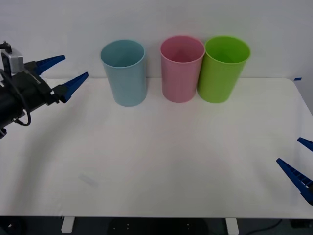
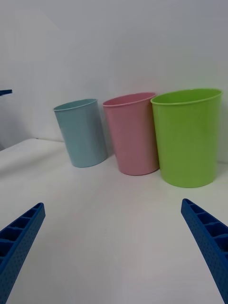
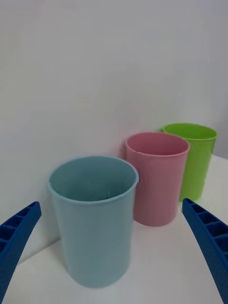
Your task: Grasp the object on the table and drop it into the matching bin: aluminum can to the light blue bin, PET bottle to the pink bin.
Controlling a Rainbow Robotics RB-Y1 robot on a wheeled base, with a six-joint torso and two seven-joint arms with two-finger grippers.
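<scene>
The light blue bin (image 1: 123, 73) stands at the back of the white table (image 1: 161, 156), with the pink bin (image 1: 181, 71) just to its right. My left gripper (image 1: 73, 67) hovers open and empty at the table's left edge, left of the light blue bin and pointing toward it. The left wrist view has the light blue bin (image 3: 90, 228) close ahead between the open left gripper (image 3: 111, 202), with the pink bin (image 3: 156, 180) beyond. My right gripper (image 1: 289, 151) is open and empty low at the right edge. The aluminum can and the PET bottle are out of view.
A lime green bin (image 1: 222, 71) stands touching the pink bin's right side. The right wrist view looks between the open right gripper (image 2: 112, 204) across bare tabletop at the light blue bin (image 2: 83, 135), pink bin (image 2: 133, 137) and green bin (image 2: 187, 140). A white wall stands behind.
</scene>
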